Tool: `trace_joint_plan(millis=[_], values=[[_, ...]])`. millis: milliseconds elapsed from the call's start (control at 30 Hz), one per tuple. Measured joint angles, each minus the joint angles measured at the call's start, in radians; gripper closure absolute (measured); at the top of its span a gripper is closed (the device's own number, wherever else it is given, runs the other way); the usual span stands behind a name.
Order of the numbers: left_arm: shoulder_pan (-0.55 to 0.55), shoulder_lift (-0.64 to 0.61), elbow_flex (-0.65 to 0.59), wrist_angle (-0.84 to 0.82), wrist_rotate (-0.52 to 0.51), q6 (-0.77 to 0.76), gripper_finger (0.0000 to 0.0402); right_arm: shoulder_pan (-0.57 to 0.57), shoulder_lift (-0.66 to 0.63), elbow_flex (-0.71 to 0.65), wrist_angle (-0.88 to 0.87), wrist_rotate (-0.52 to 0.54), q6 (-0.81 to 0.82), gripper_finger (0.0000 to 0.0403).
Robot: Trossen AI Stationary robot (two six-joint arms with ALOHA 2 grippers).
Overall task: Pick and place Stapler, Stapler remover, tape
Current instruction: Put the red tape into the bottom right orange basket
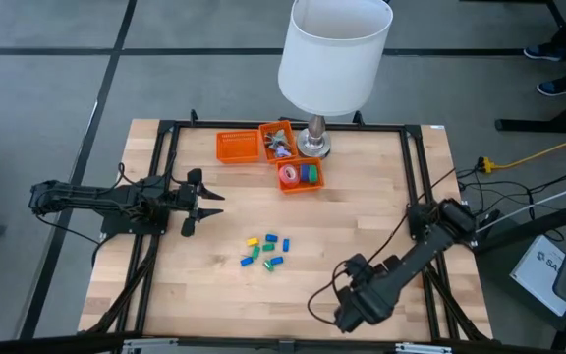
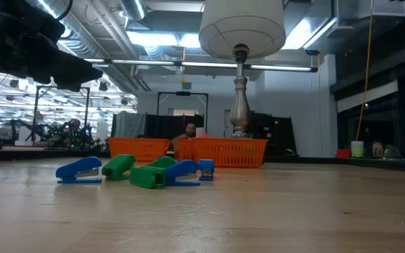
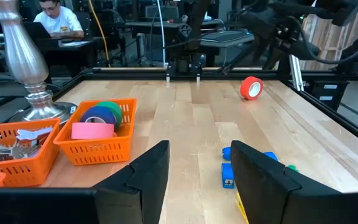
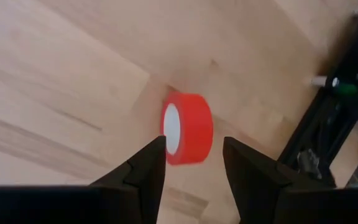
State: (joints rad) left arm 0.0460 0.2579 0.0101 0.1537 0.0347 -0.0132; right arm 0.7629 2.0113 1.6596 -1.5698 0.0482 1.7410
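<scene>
right gripper point(image 4: 191, 158): fingers parted, above red tape point(image 4: 188, 127), 5 o'clock of table, nothing held
left gripper point(image 1: 204, 202): open, 9 o'clock, idle
tip: descend centred, fingers either side, then close

- A white box point(image 1: 543, 267) is lying on the floor off the table's right edge, at about four o'clock from the table's middle in the high view; dark letters are showing on its top, beginning "SA", and the rest is hidden behind the dark equipment at the right.
- No other wording, number or brand is reading clearly anywhere on the table, the orange baskets or the arms.
</scene>
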Motion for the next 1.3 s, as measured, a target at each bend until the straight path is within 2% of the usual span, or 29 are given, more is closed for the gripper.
trace_joint_plan(millis=[233, 600, 767, 900, 1067, 1300], values=[[0.0, 0.0, 0.0, 0.0, 0.0, 0.0, 0.0233, 0.057, 0.0, 0.0, 0.008, 0.008, 0.069, 0.0214], [0.0, 0.0, 0.0, 0.0, 0.0, 0.0, 0.0233, 0.073, 0.0, 0.0, 0.045, 0.011, 0.09, 0.0065], [0.0, 0.0, 0.0, 0.0, 0.0, 0.0, 0.0233, 0.076, -0.001, -0.032, 0.115, 0.005, 0.085, 0.002], [0.0, 0.0, 0.0, 0.0, 0.0, 0.0, 0.0233, 0.089, -0.001, -0.111, 0.183, 0.002, 0.094, 0.0006], [0.0, 0.0, 0.0, 0.0, 0.0, 0.0, 0.0233, 0.093, -0.001, -0.16, 0.151, 0.001, 0.206, 0.0005], [0.0, 0.0, 0.0, 0.0, 0.0, 0.0, 0.0233, 0.092, -0.001, -0.251, 0.258, 0.043, 0.117, 0.0005]])
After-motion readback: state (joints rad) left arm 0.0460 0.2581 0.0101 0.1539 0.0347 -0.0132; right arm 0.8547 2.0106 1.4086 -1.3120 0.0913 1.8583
